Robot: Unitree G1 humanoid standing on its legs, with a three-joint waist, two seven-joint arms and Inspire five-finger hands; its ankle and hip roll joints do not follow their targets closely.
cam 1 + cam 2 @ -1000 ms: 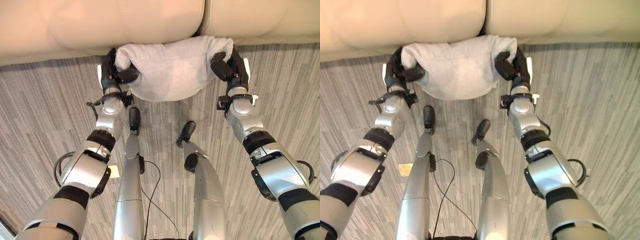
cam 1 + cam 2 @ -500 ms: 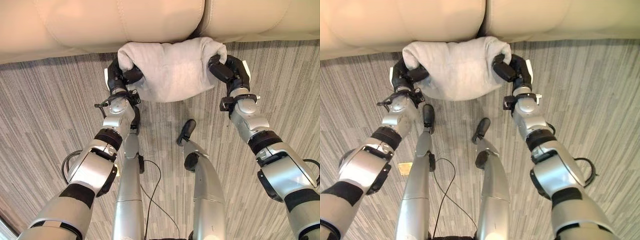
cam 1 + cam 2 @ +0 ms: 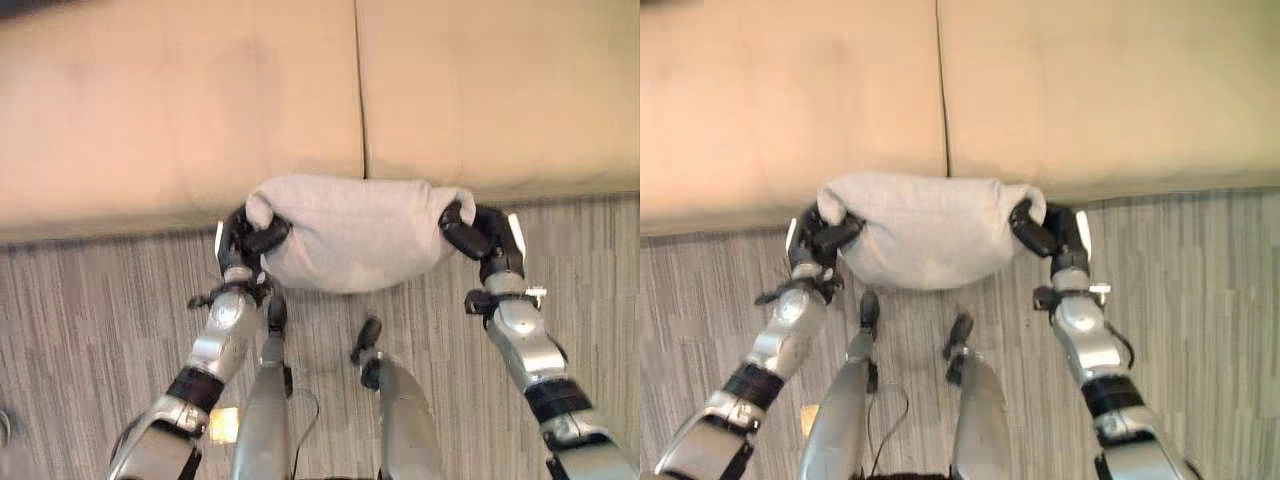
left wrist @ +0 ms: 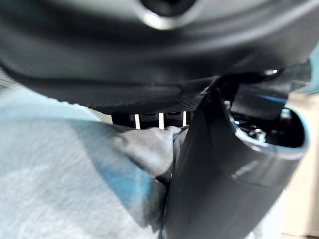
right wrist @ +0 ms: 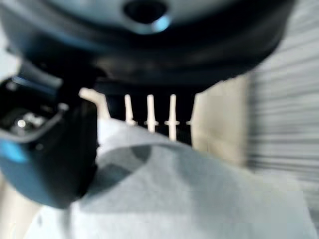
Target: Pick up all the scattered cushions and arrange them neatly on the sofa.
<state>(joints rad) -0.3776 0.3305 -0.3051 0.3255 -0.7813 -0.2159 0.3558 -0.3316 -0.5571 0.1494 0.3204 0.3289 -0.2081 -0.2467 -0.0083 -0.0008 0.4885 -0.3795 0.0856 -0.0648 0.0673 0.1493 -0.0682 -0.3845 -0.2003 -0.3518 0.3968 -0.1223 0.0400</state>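
Gripping cushion [image 3: 350,232], both robot hands.

The cushion [image 3: 350,232] sits between the two robot hands, the left robot hand [image 3: 243,237] clasping its left end and the right robot hand [image 3: 482,232] clasping its right end. Behind the cushion lies the sofa [image 3: 180,110], and the cushion's far edge meets the sofa's front edge just below the seam between two seat pads. The floor [image 3: 90,330] lies under and in front of the cushion.
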